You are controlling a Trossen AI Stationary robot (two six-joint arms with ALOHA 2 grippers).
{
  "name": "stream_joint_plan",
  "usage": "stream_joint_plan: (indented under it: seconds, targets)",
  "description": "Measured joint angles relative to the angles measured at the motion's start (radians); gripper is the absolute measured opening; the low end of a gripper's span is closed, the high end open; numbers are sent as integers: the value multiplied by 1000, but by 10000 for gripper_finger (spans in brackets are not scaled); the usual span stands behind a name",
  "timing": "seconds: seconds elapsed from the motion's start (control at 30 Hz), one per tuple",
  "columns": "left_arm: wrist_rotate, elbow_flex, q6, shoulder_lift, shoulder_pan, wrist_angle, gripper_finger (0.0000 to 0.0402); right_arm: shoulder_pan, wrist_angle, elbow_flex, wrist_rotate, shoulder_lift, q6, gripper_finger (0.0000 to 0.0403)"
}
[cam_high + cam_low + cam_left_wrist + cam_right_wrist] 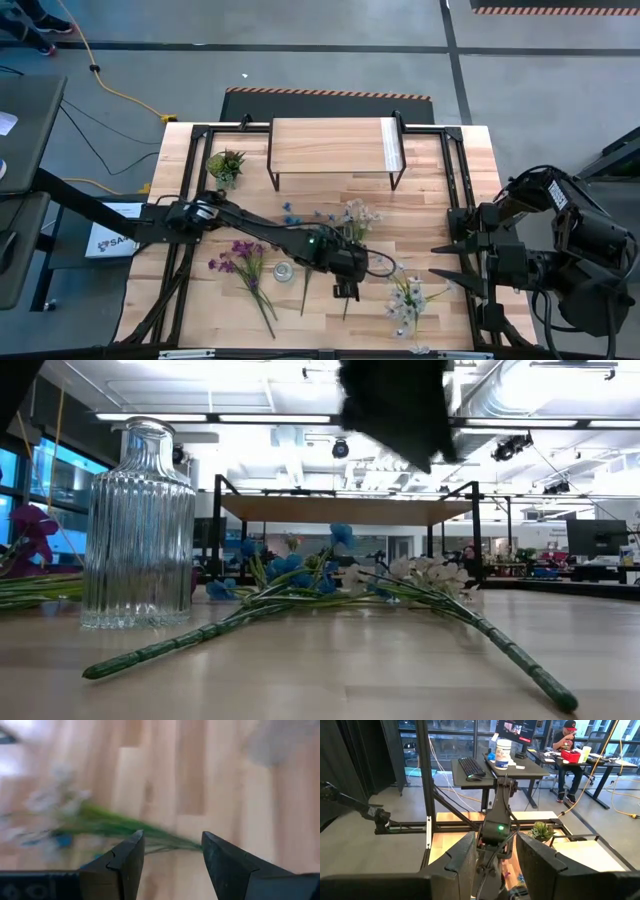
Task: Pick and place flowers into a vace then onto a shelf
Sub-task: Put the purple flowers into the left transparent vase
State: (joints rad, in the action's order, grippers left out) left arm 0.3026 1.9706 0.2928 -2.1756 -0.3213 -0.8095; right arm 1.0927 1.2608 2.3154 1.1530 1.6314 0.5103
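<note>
Overhead, table-level, two wrist views

A potted plant [225, 164] stands on the table [440, 235]. A desk [495, 770] with a keyboard [471, 767] stands beyond.

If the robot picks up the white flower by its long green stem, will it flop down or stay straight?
Probably droop a little. The white flower has a long thin stem, with all its blossoms bunched at one end, so that end likely sags. It looks light, so the left hand, open above it, should lift it easily. The round stem might roll or slip between the fingers.
</note>
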Motion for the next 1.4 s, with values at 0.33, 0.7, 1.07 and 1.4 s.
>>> stream_joint_plan:
  seconds: [0.33, 0.7, 1.07, 1.4]
  targets:
    - [75, -2, -6, 86, 49, -109, 230, 0, -10, 0, -6, 0, -18, 134]
    - [72, -2, 17, 325, 63, -274, 230, 0, -23, 0, -116, -1, -36, 134]
    - [72, -1, 220, 505, -94, -340, 230, -17, -109, 0, -164, -1, -174, 134]
    - [76, -1, 682, 507, -276, -600, 230, -20, -118, 0, -163, -1, -284, 134]
